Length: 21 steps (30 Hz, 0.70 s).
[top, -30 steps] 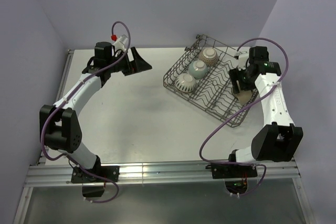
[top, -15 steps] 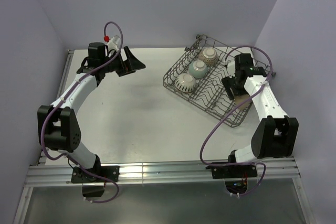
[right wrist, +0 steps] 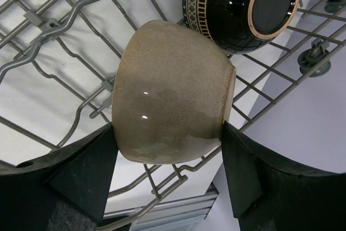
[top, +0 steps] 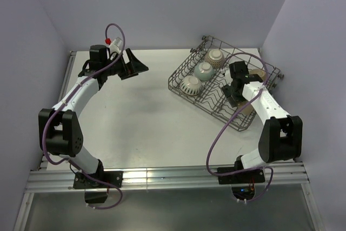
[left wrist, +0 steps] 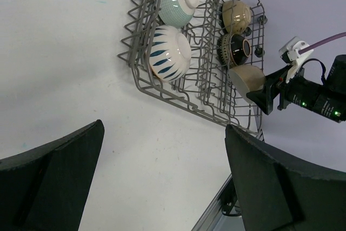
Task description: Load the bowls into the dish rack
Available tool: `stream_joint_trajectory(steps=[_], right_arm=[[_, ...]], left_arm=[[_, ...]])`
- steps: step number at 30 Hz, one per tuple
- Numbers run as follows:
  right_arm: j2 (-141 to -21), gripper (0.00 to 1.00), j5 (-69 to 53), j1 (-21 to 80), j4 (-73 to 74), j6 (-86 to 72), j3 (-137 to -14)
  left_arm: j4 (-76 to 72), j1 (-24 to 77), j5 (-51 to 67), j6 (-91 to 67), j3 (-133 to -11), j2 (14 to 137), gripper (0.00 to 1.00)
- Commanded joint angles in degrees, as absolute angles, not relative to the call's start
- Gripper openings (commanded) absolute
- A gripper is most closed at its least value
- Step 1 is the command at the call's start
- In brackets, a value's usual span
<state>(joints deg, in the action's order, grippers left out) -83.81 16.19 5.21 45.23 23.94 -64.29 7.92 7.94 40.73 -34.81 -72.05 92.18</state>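
Tan and speckled, the held bowl (right wrist: 173, 85) is gripped on its side by the right gripper (right wrist: 168, 133), with one finger pressed on each side of it. It is seen in the middle of the right wrist view, low among the wires of the dish rack (right wrist: 48, 25). It is likely kept on its side so that it can be stood between the wires like the others. The black bowl (right wrist: 240, 4) is already stood on its edge at the top right of that view, just beside the held bowl. Whether the two touch cannot be told.

The left gripper (top: 138, 63) is spread wide with nothing in it. It is kept at the upper left of the top view, above the table (top: 146, 112) and well apart from the rack. It is probably parked there to be out of the way. In the left wrist view, the cream bowl (left wrist: 167, 52) and the teal bowl (left wrist: 181, 1) are seen side by side in the rack's left row.

Since the picture from a second ago, the right wrist has been lowered over the rack, and the held bowl has been carried with it. The left gripper has been pulled a little toward the left edge. The bowls in the left row have not been moved.
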Motion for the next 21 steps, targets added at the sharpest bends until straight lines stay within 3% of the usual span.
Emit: stream_joint_trajectory(steps=[1,21], right_arm=[[-83.58,0.0,22.66,6.33,40.61,24.87,-64.07],[-86.92,0.0,27.6,9.4,39.11,22.85,-61.44]], left_arm=[[5.36,7.47,41.84,-35.33,-71.37,90.35,0.99],[5.27,6.33,41.66,-34.98,-70.23,89.91,1.0]])
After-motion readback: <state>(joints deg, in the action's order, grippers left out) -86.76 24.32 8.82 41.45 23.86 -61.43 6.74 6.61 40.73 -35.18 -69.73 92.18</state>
